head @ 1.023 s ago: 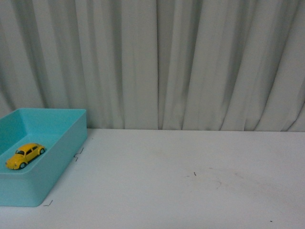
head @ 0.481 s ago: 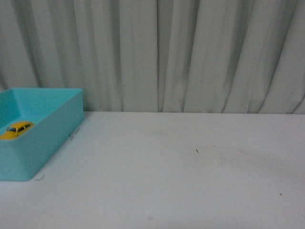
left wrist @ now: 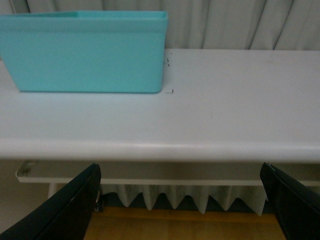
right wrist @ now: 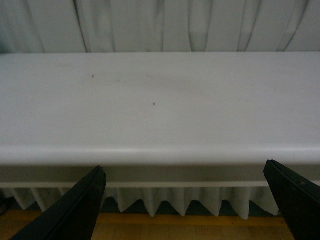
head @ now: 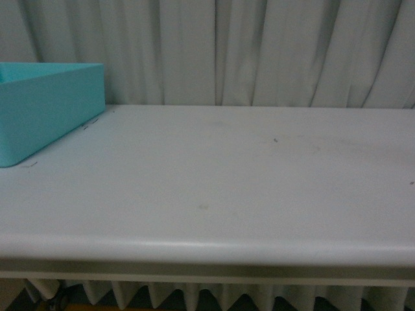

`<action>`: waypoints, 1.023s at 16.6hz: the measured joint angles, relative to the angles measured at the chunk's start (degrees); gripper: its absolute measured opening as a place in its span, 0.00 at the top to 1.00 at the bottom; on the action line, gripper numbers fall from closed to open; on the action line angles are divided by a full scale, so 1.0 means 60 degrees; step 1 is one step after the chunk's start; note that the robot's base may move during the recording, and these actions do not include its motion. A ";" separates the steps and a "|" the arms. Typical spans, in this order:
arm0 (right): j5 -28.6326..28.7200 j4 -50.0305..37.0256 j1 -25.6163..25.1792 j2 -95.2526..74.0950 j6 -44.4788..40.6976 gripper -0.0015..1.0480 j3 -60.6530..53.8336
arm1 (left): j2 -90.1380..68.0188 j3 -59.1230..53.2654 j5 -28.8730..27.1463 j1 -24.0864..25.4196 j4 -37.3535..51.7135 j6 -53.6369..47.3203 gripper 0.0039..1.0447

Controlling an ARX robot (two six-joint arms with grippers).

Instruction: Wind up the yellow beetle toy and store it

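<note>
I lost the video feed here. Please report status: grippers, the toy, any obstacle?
Left gripper open, empty, below table edge. Right gripper open, empty, same. Yellow beetle toy not visible; teal bin interior hidden. Nothing on the table in the way.

Dim, even, cool light, soft focus, faint shadows

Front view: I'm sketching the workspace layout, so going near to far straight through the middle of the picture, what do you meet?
Pleated skirt under the table → rounded front edge of the table → white tabletop → grey-white curtain.
</note>
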State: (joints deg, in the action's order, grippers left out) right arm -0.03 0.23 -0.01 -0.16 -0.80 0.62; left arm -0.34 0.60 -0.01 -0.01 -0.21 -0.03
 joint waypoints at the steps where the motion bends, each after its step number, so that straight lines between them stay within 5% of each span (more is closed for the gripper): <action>1: 0.0004 0.0004 0.0000 0.0000 0.0000 0.06 0.0000 | 0.0000 0.0000 -0.0004 0.0000 -0.0007 0.0000 0.06; 17: 0.0000 0.0015 0.0000 0.0000 0.0004 0.06 0.0000 | 0.0000 0.0000 -0.0004 0.0000 -0.0018 0.0000 0.06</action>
State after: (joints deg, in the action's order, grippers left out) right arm -0.03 0.32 -0.01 -0.16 -0.78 0.62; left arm -0.34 0.60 -0.03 -0.01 -0.32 -0.03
